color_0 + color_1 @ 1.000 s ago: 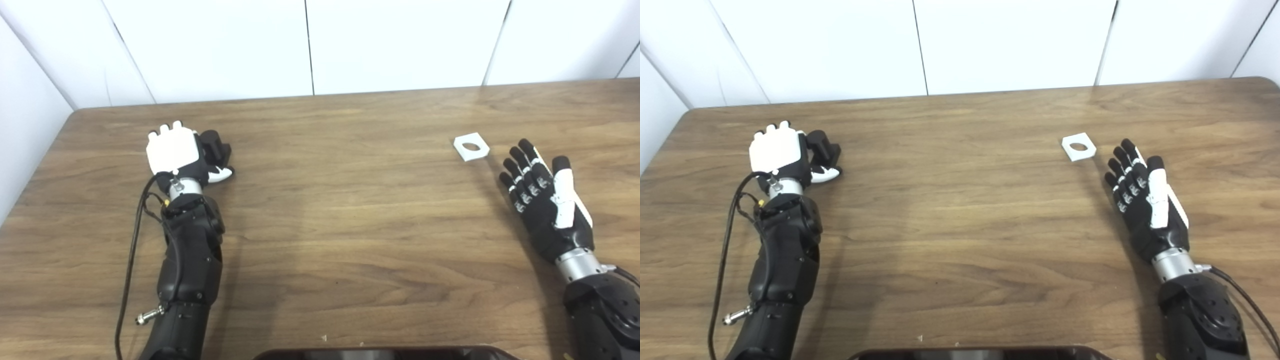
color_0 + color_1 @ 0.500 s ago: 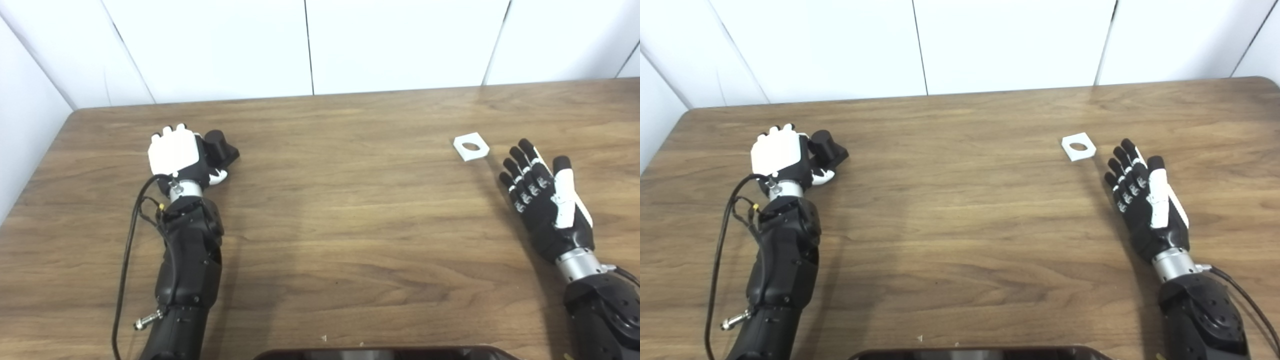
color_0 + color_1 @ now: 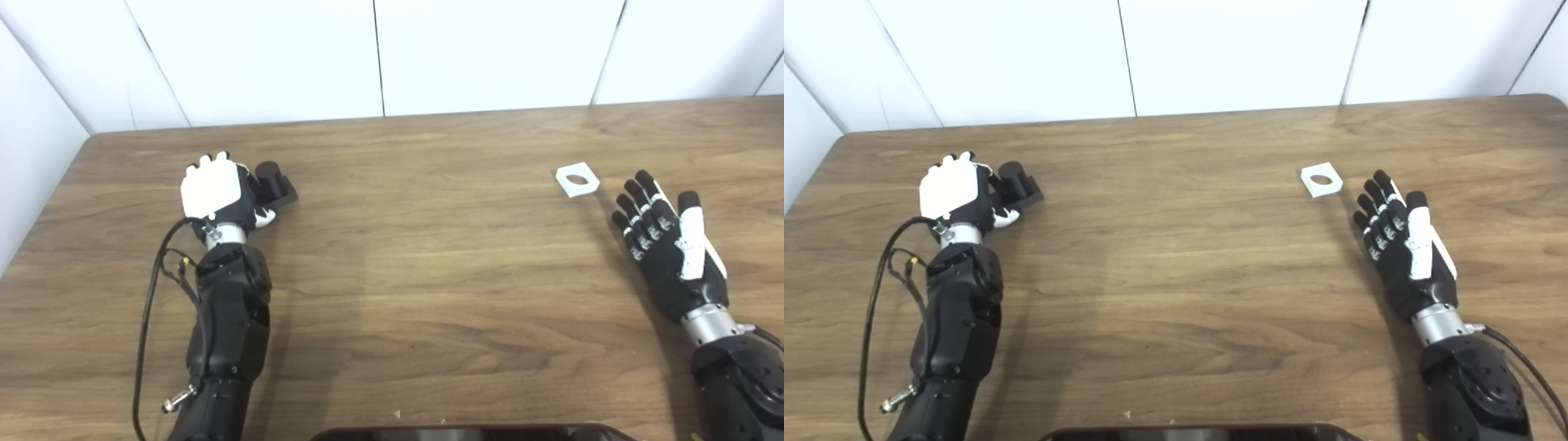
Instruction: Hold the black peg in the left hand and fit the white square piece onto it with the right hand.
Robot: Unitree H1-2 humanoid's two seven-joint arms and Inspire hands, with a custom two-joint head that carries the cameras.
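Observation:
The black peg (image 3: 277, 183), a round post on a square base, is at the far left of the wooden table (image 3: 416, 257). My left hand (image 3: 214, 191) lies against its left side, back of the hand up, fingers curled round the peg and the thumb under it. How much of the peg the fingers cover is hidden. The white square piece (image 3: 577, 179), with a round hole, lies flat at the far right. My right hand (image 3: 669, 245) rests just nearer me and to the right of it, open, fingers spread, touching nothing.
White wall panels (image 3: 380, 55) close the table's far edge and the left side. A black cable (image 3: 147, 318) loops beside my left forearm. A dark rounded object (image 3: 471, 433) shows at the bottom edge.
My left hand has turned a little and tightened on the peg, which has shifted slightly right, its square base now showing. The right hand and the white piece have not moved.

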